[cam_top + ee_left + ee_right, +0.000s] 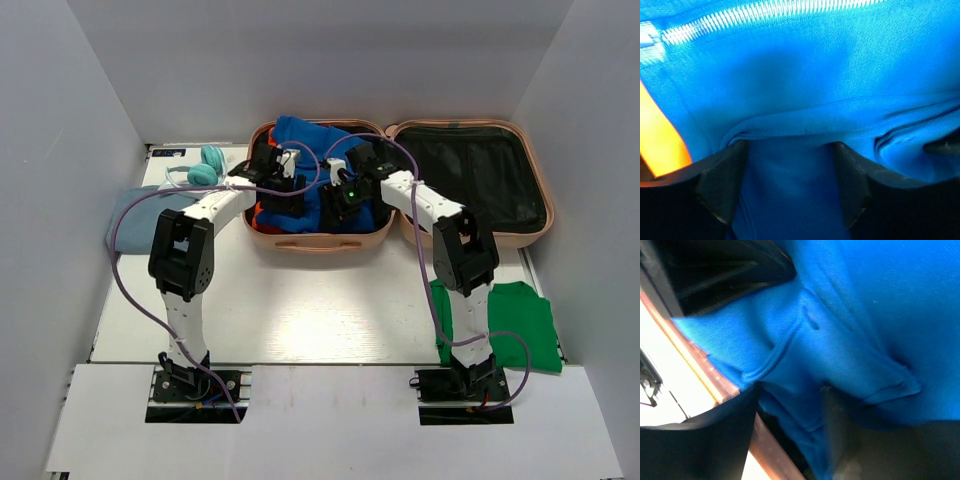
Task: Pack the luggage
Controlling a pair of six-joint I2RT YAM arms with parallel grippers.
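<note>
- A white table [300, 310] seen from above, with two robot arms fixed at its near edge, at 6 o'clock.
- A green garment [510, 325] lies flat at 4 o'clock, just beside the right arm.
- A grey-blue cloth [135, 215] lies at 9 o'clock, by the left wall.
- The luggage [300, 241], a pale pink hard-shell suitcase, lies open at 12 o'clock. Its left half holds the clothes. Its black-lined lid [470, 180] lies flat at 1 o'clock.
- A bright blue garment [310, 140] fills the left half and rises over its far rim. Orange cloth [258, 212] shows at its left side.
- Both arms reach into this half from either side.
- The left gripper [787, 190] presses into the blue garment. Its fingers [722, 185] are spread apart, with cloth bulging between them. A white zipper [765, 12] runs just beyond.
- The right gripper [790, 435] is at the shell's near pink rim. A fold of blue cloth lies between its fingers; whether they pinch it cannot be told.
- Teal headphones [205, 165] sit at 11 o'clock, just left of the suitcase.
</note>
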